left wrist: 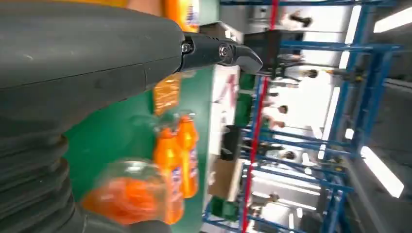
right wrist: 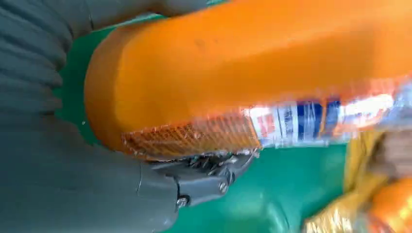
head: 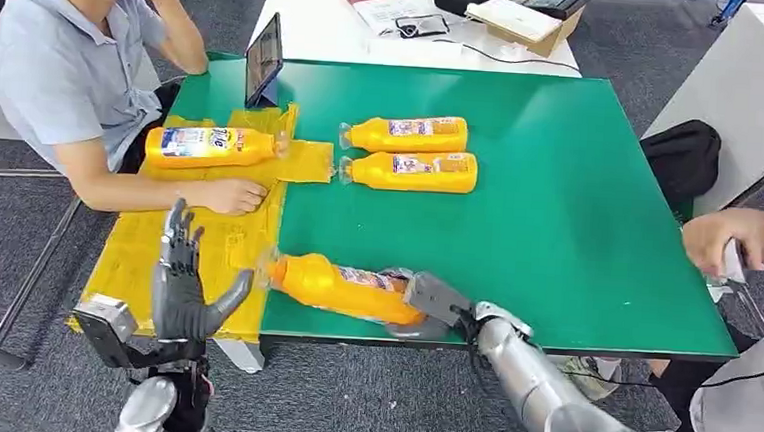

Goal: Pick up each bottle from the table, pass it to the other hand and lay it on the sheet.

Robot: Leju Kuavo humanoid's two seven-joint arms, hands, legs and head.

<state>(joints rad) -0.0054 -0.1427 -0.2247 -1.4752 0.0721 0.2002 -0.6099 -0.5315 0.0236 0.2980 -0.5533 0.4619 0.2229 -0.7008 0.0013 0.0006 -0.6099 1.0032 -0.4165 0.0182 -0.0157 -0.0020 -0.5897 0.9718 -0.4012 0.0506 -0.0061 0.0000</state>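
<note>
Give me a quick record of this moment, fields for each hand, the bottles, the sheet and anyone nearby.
right hand: grips the base end of the held bottle, neck toward the sheet
left hand: raised, fingers spread, holding nothing
yellow sheet: on the table's left part, one bottle on sheet lying on it
two bottles: lying side by side on the green table
person's hand: resting on the sheet
</note>
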